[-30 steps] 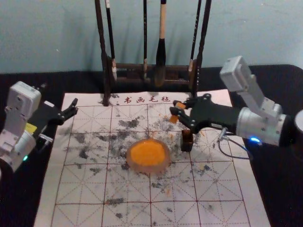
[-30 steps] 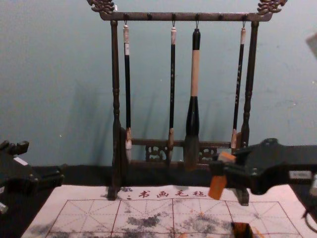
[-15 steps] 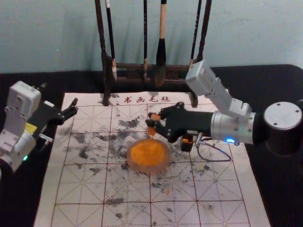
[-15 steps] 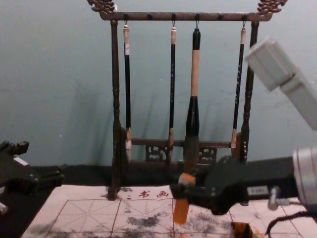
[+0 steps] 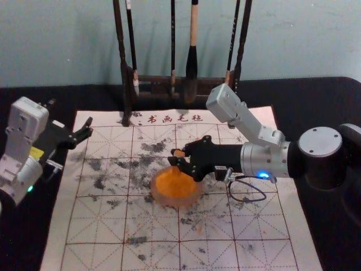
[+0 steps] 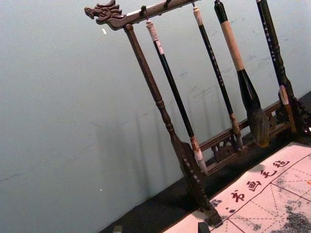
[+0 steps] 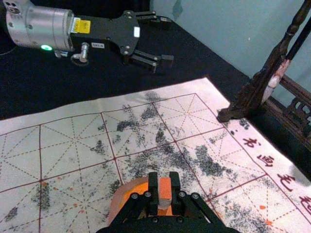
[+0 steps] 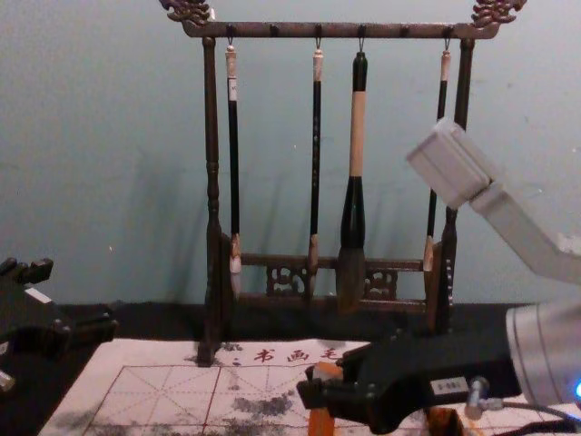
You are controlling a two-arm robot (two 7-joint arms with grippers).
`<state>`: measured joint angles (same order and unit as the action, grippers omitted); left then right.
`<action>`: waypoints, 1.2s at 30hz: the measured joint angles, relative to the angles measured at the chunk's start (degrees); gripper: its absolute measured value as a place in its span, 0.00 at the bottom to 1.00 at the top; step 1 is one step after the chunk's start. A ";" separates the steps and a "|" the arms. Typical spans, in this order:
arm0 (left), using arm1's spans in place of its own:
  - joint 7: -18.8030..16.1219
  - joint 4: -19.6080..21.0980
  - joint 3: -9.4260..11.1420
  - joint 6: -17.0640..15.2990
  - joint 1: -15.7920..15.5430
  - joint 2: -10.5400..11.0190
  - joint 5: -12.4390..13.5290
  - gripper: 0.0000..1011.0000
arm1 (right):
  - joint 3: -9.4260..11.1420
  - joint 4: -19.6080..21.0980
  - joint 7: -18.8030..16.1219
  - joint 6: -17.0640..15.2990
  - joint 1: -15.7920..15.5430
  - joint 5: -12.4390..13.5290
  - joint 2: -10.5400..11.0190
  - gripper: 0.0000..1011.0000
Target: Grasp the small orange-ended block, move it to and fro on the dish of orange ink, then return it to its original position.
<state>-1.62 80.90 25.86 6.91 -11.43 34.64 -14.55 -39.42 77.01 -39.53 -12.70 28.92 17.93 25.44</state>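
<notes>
Orange-ended block (image 5: pixel 179 153), and it is gripped firmly between the fingertips of the right gripper (image 5: pixel 176 157), those fingers closed on its two sides! It is held roughly upright at the far rim of the dish (image 5: pixel 175 201), with the orange ink (image 5: pixel 175 183) spread just before it; whether the ink is being touched by its lower end cannot be told. Beneath the right gripper, at the bottom of the chest view, a small dark holder (image 8: pixel 443 420) smeared with orange is glimpsed, partly covered by the arm. Over on the left, the left gripper (image 5: pixel 89 127) is held with fingers parted, nothing between them, beside the left edge of the mat (image 5: pixel 84 226). And on that mat, a red grid is printed, blotched with dark smudges, orange specks dotted about. Behind it all, four brushes are hung from the carved rack (image 8: pixel 211 182), one much thicker (image 8: pixel 358 136) than the rest, and black cloth (image 5: pixel 333 96) is laid under the mat, with a pale blue-green wall (image 5: pixel 304 39) beyond.
</notes>
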 joint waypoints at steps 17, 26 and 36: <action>0.00 0.00 0.00 0.00 0.00 0.00 0.00 0.99 | -1.24 -2.02 1.12 -0.43 0.89 -1.11 -0.86 0.11; 0.00 0.00 0.00 0.00 0.00 0.00 0.00 0.99 | -1.14 -2.46 1.48 -0.56 0.89 -1.51 -1.06 0.11; 0.00 0.00 0.00 0.00 0.00 0.00 0.00 0.99 | -0.85 -2.55 1.45 -0.61 0.92 -1.77 -0.95 0.11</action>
<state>-1.62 80.90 25.86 6.91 -11.43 34.65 -14.55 -40.27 74.46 -38.08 -13.31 29.84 16.16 24.49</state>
